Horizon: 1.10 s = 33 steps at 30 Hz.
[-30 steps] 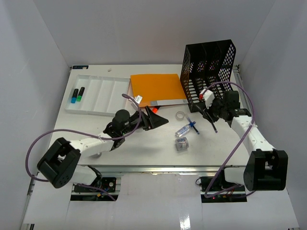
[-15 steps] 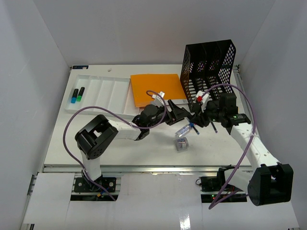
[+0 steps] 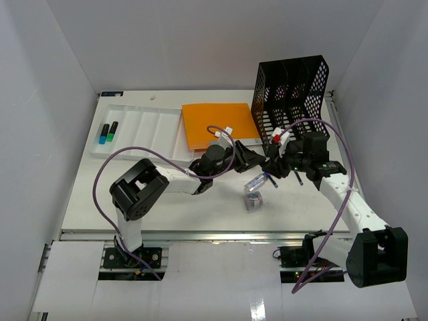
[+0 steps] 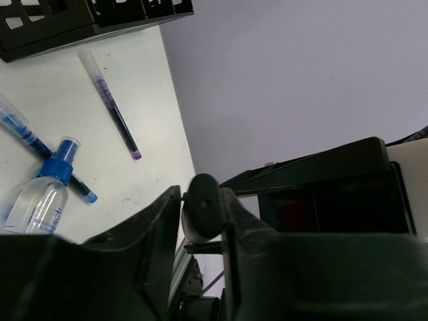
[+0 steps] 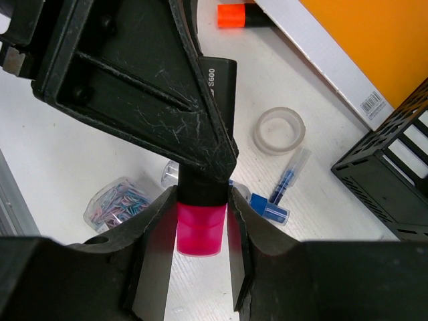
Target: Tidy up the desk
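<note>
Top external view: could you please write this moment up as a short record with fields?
right gripper: shut on pink highlighter, pink end
left gripper: shut on that highlighter's black end
loose on desk: tape roll, spray bottle, box of clips, purple pen
tray: blue highlighter, green highlighter, leftmost compartment
far side: orange folder, black mesh file rack

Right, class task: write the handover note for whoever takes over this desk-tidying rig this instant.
The left gripper is shut on the pink marker's black end.
The right gripper is shut on its pink end, above the desk.
Done: two markers lie in the tray.
Left: what looks like a handover, then the spray bottle, clip box, tape ring and pens loose on the desk.
</note>
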Motion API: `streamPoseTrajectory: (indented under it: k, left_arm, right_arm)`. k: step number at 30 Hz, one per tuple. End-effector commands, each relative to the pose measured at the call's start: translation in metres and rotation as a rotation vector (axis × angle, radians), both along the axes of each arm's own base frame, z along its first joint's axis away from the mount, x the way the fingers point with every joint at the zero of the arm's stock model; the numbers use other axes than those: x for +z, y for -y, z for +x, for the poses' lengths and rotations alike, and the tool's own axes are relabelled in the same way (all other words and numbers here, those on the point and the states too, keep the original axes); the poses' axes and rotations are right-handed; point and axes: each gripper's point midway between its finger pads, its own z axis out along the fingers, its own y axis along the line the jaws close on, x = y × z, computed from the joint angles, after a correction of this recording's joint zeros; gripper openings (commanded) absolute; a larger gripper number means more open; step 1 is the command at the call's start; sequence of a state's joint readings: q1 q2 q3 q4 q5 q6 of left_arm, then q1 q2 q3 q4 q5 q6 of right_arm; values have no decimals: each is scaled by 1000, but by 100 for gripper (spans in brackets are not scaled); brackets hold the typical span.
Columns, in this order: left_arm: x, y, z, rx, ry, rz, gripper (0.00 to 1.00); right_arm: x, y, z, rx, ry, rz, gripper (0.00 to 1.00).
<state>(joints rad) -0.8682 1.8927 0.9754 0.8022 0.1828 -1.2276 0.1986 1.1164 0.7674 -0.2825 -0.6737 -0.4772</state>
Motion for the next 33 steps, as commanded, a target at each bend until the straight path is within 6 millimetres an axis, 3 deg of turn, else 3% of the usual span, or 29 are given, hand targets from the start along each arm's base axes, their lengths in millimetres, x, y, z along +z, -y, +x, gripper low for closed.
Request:
streamPoseTrajectory:
  k: [1, 5, 11, 13, 18, 21, 23, 25, 29, 33]
  left_arm:
    - [18, 4, 2, 11, 39, -1, 33]
    - [16, 1, 2, 15, 51, 31, 20]
    - [16, -8, 4, 28, 120, 135, 13]
    - [10, -18, 8, 41, 135, 202, 13]
    - [-4, -86, 24, 103, 108, 354, 10]
    - [1, -163, 50, 217, 120, 493, 10]
    - [10, -218, 81, 338, 148, 608, 10]
    - [14, -285, 105, 461, 142, 775, 10]
    - [28, -409, 126, 704, 103, 1035, 10]
    - [31, -517, 140, 948, 12, 1149, 10]
  right_arm:
    - [5, -1, 7, -28, 36, 18, 10]
    - [6, -2, 4, -14, 36, 25, 20]
    - [8, -4, -4, 28, 64, 29, 89]
    - [11, -3, -5, 28, 82, 27, 94]
    - [21, 4, -7, 21, 124, 44, 98]
    - [25, 3, -16, 52, 146, 61, 98]
    - [26, 3, -19, 62, 154, 64, 98]
    - [27, 3, -19, 63, 155, 62, 98]
    - [27, 6, -19, 53, 162, 46, 98]
    - [32, 9, -22, 44, 185, 45, 98]
